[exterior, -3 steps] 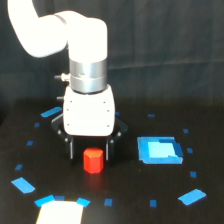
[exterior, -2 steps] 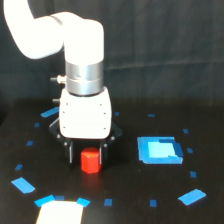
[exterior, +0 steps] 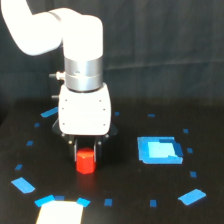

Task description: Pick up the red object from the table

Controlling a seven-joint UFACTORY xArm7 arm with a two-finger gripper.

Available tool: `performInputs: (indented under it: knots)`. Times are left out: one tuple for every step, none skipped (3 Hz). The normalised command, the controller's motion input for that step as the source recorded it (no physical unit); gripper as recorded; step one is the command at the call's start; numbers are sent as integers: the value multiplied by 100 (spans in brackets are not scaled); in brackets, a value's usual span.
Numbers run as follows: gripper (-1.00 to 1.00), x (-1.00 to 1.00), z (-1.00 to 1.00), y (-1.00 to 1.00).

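Fingers of the dark gripper (exterior: 86,152) on my white arm stand apart, one on each side of the small red-orange hexagonal block (exterior: 85,161), which sits between the jaws on the flat black matte table (exterior: 125,190). I cannot tell whether the pads touch it. Well off the jaws, toward the exterior view's right, lies a flat blue square of tape (exterior: 159,150).

The small red object (exterior: 85,161) stands upright on the black worktop (exterior: 125,190), directly under the gripper (exterior: 86,150), between its fingers.
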Motion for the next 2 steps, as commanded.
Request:
performInputs:
  knots:
    - [-83,37,100,-3]
    - [-33,91,100,-36]
